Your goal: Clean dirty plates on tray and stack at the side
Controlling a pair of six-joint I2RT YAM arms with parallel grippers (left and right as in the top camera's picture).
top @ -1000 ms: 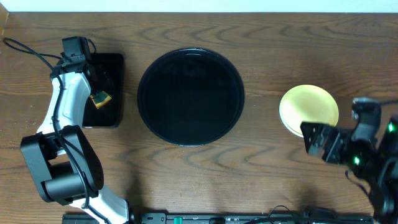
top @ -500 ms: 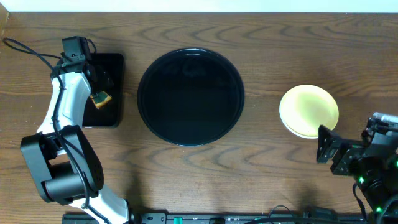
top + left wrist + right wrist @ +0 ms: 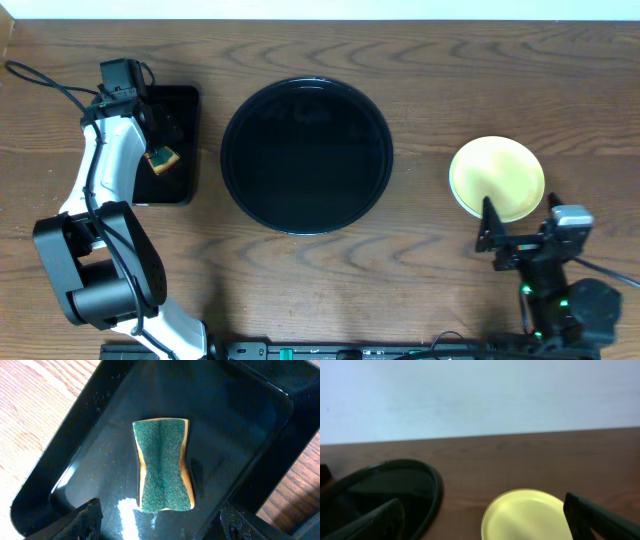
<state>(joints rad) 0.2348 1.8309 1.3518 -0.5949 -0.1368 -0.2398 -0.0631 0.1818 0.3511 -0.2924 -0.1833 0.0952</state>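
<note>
Worktop [image 3: 430, 80]: brown wood grain, seen from above with both arms at its near edge.
Round tray [image 3: 305, 155]: glossy black with a raised rim, set at the middle of the worktop.
Yellow plate [image 3: 497, 175]: laid on the worktop well to the right of the round tray, off it and apart from it.
Second rim [image 3: 466, 206]: a paler edge is seen just under the yellow plate's near-left side, so the plate is stacked on at least one other. How many lie beneath cannot be told.
Right jaws: held wide apart, with nothing clamped between them.
Right fingers [image 3: 375, 520]: seen dark at both lower corners of the right wrist view.
Plate relative to right jaws: the yellow plate is placed ahead of the jaws, seen in the gap between the two fingers. From above, one finger is seen at the plate's near edge; it is well above the plate, not touching it.
Rectangular tray [image 3: 185, 120]: small and black, set left of the round tray.
Sponge [image 3: 164, 465]: laid flat in the rectangular tray, green scouring face up, yellow body showing at the edges.
Left jaws: spread wide over the rectangular tray, with the sponge below and between the fingers [image 3: 82, 520], not gripped.
Plate relative to left jaws: well apart, across the round tray.
</note>
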